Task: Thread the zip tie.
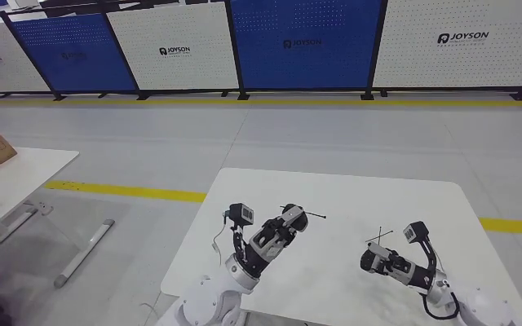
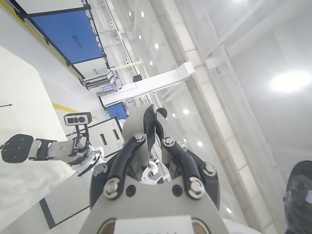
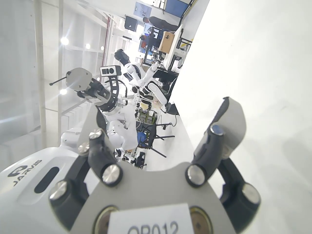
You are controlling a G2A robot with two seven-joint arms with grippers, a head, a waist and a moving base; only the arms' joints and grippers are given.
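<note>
Left gripper (image 1: 295, 217) clamped shut on the zip tie (image 1: 314, 214), held above the table (image 1: 342, 187), tie's end sticking out. Right gripper (image 1: 369, 261) spread wide, empty, well above the table. Seemingly two more ties (image 2: 6, 105) lying on the table.

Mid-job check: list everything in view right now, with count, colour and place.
held zip tie: one, black, sticking out of the left gripper
loose zip ties: two, black, apparently on the table beside the right gripper
table: one, white, under both arms
side table: one, white, far left
partition panels: several, blue and white, along the back
floor lines: two, yellow, across the floor
left gripper: one, grey-black, shut
right gripper: one, grey-black, open, holding nothing
</note>
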